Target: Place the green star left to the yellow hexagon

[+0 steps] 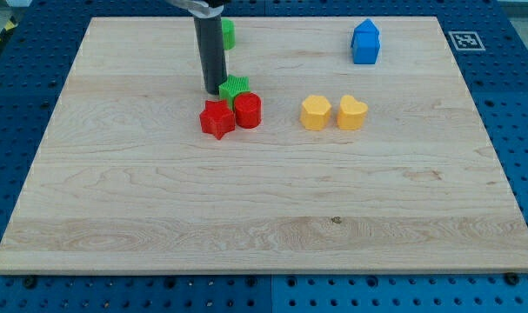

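The green star [236,87] lies left of the board's middle, partly behind a red cylinder [248,110]. The yellow hexagon [315,113] lies to the right of them, with a gap between. My tip [212,91] stands on the board right at the green star's left side, touching or nearly touching it. The dark rod rises from there to the view's top.
A red star [217,118] touches the red cylinder's left side, just below my tip. A yellow heart [351,113] sits against the hexagon's right side. A green block [228,34] is partly hidden behind the rod near the top. A blue block [365,43] lies top right.
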